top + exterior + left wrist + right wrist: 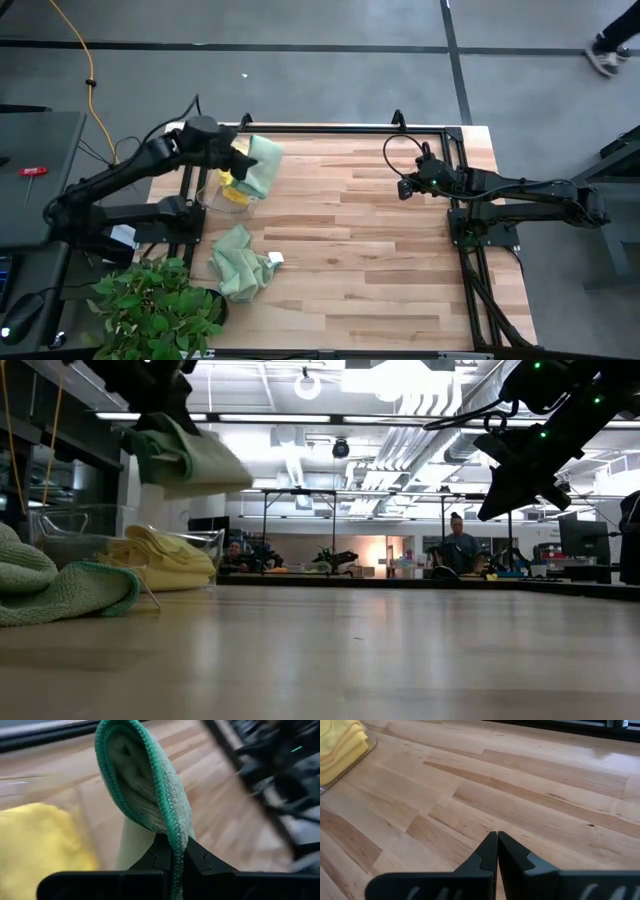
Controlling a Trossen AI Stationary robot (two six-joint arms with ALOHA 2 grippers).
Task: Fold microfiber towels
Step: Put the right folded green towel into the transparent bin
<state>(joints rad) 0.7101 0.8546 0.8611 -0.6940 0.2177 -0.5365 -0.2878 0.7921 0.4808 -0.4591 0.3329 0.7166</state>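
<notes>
**Left gripper lifts a green towel above the bin of yellow ones**

In the overhead picture a leafy potted plant [155,305] fills the table's [380,250] 7 o'clock corner, just beside the crumpled green towel [238,263] that lies flat on the wood. At 12 o'clock from that towel sits a clear plastic bin [215,200] holding folded yellow towels [234,190]; nothing else stands on the planks between the arms. Beyond the table's far edge, in the level view, seated people [460,550] show in the room behind.

The left gripper [240,160] hangs over the bin, its fingers pinching a second green towel [262,165] by a folded edge. In the wrist picture the stitched hem [167,810] runs straight into the pressed-together fingertips, and the cloth drapes away from them, clear of the yellow stack.

The right gripper [405,187] waits at 3 o'clock from the bin, well apart, above bare wood, fingers pressed together on nothing.
</notes>
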